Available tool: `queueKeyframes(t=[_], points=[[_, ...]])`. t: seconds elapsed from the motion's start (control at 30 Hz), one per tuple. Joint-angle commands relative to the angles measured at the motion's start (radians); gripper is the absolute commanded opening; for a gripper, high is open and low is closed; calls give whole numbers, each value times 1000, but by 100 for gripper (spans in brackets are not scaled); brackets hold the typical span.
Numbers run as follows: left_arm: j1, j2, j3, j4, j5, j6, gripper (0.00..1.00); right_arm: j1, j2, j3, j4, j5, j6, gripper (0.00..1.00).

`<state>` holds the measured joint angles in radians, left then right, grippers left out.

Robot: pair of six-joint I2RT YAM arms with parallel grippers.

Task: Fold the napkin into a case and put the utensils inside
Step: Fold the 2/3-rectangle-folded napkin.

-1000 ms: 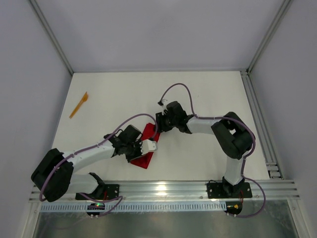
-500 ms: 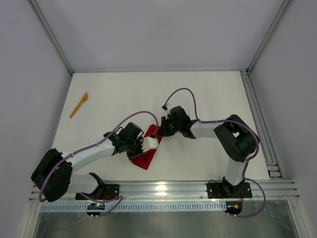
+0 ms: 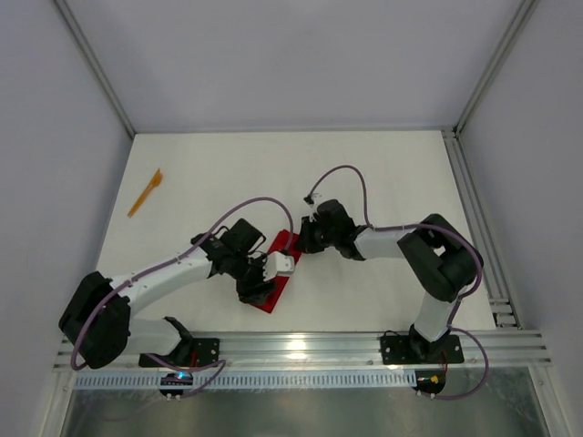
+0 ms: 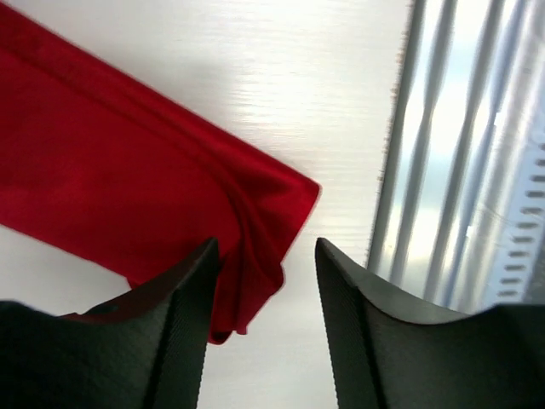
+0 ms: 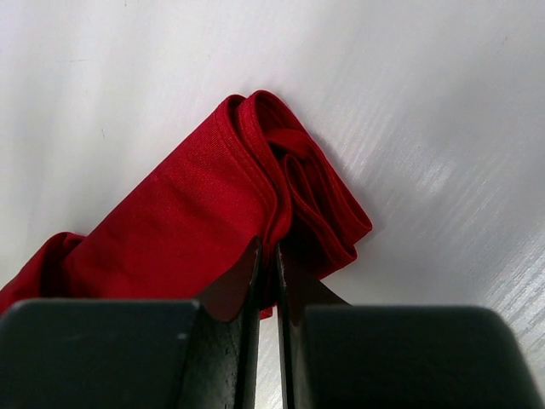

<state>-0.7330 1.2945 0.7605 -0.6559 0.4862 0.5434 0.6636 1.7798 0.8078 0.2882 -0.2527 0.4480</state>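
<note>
My bright red cloth napkin [image 3: 271, 300] lies folded into a narrow strip by the white counter's [image 3: 383, 173] near edge, a rough case, I judge. My left fingers [image 4: 192, 290] stand apart astride its near corner, gripping nothing. My right fingers [image 5: 254, 268] pinch its far fold. The slim orange plastic utensil [image 3: 146, 192] waits well apart by the left edge, not yet inside. One piece or two, I cannot tell, and my wrists hide the strip's middle.

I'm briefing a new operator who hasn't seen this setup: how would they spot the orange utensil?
Start at the white table and look to its far left part, close to the left wall. A slim orange utensil lies there alone and slanted, far from the red napkin at the table's near middle.
</note>
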Motion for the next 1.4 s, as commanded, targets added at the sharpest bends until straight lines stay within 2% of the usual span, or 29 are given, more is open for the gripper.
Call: queueKeyframes(t=[0.0,0.1,0.2,0.3,0.33,0.43,0.53,0.57,0.7,0.77,0.87,1.0,1.1,1.13,1.27,1.37], points=[[-5,6,65,-151,202,70,54,4,-40,-12,55,24,17,4],[-5,0,131,-261,241,104,55,4,-49,-25,68,27,26,3],[-3,-17,190,-300,187,96,54,4,-66,-47,80,36,38,3],[-5,-46,204,-251,-28,0,53,8,-88,-77,98,46,63,3],[-5,-46,218,-232,-152,-20,53,11,-92,-84,100,49,67,3],[-3,3,279,-301,-314,-42,53,25,-105,-102,104,69,70,3],[-5,17,321,-376,-336,-5,57,31,-102,-114,120,58,81,3],[-6,14,330,-386,-333,6,61,33,-102,-117,135,52,90,3],[-23,37,352,-372,-351,84,66,56,-106,-134,158,41,109,3],[-37,71,367,-317,-386,72,61,71,-128,-148,170,41,113,3],[-37,152,346,-257,-391,20,41,82,-164,-186,192,38,121,3],[-80,195,229,-133,-428,20,44,83,-178,-223,219,1,116,3],[-167,200,163,-99,-443,13,44,83,-180,-219,209,-17,101,3],[-198,198,154,-94,-443,3,44,83,-180,-217,206,-26,97,3],[-207,192,138,-76,-417,-91,45,85,-174,-205,220,-43,97,3],[-256,180,117,-64,-463,-86,50,83,-168,-194,226,-49,103,3]])
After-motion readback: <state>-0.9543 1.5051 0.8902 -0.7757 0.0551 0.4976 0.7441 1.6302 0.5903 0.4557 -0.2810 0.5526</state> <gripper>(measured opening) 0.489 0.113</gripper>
